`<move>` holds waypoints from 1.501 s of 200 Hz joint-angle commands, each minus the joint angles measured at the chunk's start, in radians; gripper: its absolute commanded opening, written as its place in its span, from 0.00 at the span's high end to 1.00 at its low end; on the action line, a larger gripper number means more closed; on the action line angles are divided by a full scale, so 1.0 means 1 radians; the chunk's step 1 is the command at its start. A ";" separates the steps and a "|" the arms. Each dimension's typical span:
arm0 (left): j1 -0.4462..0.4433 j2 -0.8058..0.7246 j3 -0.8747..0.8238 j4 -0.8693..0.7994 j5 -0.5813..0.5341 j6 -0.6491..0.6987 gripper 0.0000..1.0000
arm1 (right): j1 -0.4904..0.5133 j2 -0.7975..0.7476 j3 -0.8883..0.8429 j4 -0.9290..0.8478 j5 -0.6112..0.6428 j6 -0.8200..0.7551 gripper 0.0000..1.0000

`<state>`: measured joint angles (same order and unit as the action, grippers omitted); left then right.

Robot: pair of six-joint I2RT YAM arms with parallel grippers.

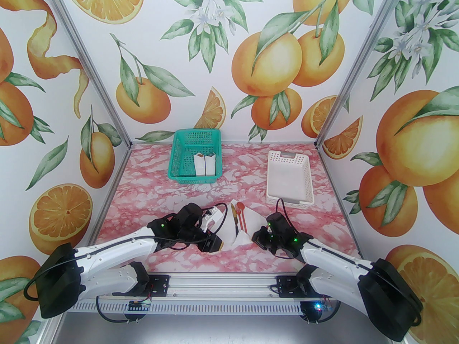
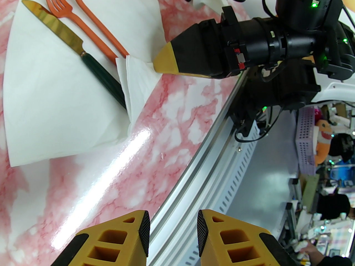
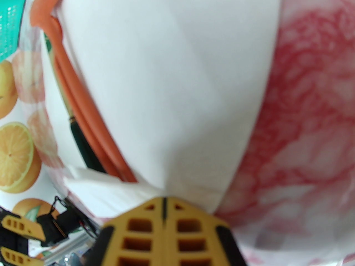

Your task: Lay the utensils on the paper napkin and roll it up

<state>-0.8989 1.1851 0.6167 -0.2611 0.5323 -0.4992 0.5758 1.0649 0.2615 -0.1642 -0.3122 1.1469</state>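
You're working in a robot test cell set inside a lab or workshop. The wall panels [image 1: 71, 84] are printed with oranges and blossom (a backdrop, plainly) and are framed by bare aluminium posts [image 1: 89, 63] that slant up the left and right of the top view. The tabletop [image 1: 150, 192] wears a glossy pink marble print. A slotted aluminium rail [image 1: 218, 287] along the bottom of that view carries the arm bases [image 1: 140, 278]. At the right edge of the left wrist view you see a cluttered workroom, with a lavender perforated basket [image 2: 306, 132] and an orange plush toy [image 2: 323, 140].
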 commanded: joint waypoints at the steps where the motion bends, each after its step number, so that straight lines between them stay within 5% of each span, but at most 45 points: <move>1: 0.005 0.020 0.001 0.048 0.033 -0.019 0.67 | 0.009 0.012 -0.012 -0.075 0.047 -0.018 0.99; 146: 0.005 0.290 0.094 0.155 0.191 0.003 0.81 | 0.009 0.016 0.001 -0.092 0.058 -0.024 0.99; 300: -0.033 0.559 0.248 0.171 0.143 -0.004 0.87 | 0.009 0.060 0.028 -0.086 0.062 -0.038 0.99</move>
<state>-0.9298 1.7176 0.8261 -0.0975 0.7021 -0.5167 0.5781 1.1019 0.2882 -0.1738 -0.3061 1.1240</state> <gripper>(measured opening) 0.137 0.055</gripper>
